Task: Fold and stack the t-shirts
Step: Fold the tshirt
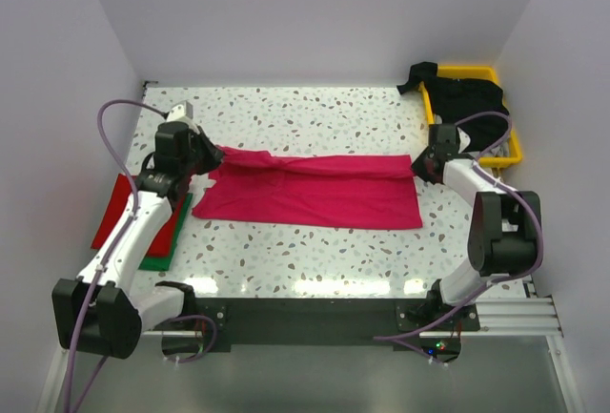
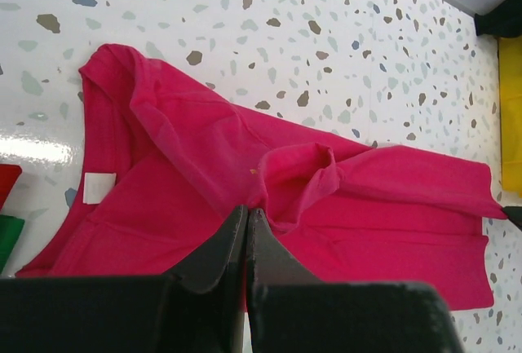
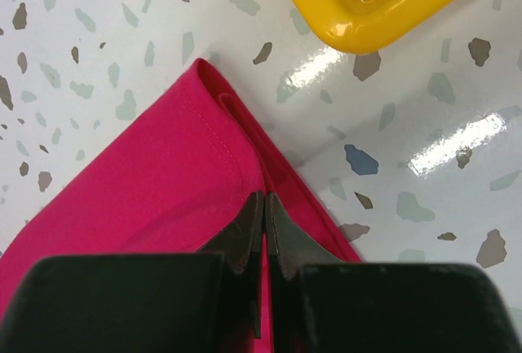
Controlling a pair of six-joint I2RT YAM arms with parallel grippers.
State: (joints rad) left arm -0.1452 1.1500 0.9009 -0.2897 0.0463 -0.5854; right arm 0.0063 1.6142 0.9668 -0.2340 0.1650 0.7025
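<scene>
**Speckled tabletop: magenta t-shirt point(image 1: 315, 192) pinched at both ends**

White walls enclose a terrazzo-patterned table point(image 1: 315, 113). The left gripper point(image 2: 246, 210) has its jaws pressed together on a bunched fold at the shirt's collar end. The right gripper point(image 3: 263, 198) has its jaws closed on the doubled edge at the opposite end. Seen from above, the shirt lies flat at the table's centre, its long axis running from 9 o'clock to 3 o'clock, with one arm at each end and neither nearer than the other. Cloth spreads from both pinch points toward 6 o'clock. Any further fold therefore probably needs both arms to travel together across that axis. At 7 o'clock from the left gripper, a red t-shirt point(image 1: 114, 208) lies on a green t-shirt point(image 1: 162, 256). At 1 o'clock from the right gripper, black t-shirts point(image 1: 467, 98) fill a yellow tray point(image 1: 515, 155).
</scene>
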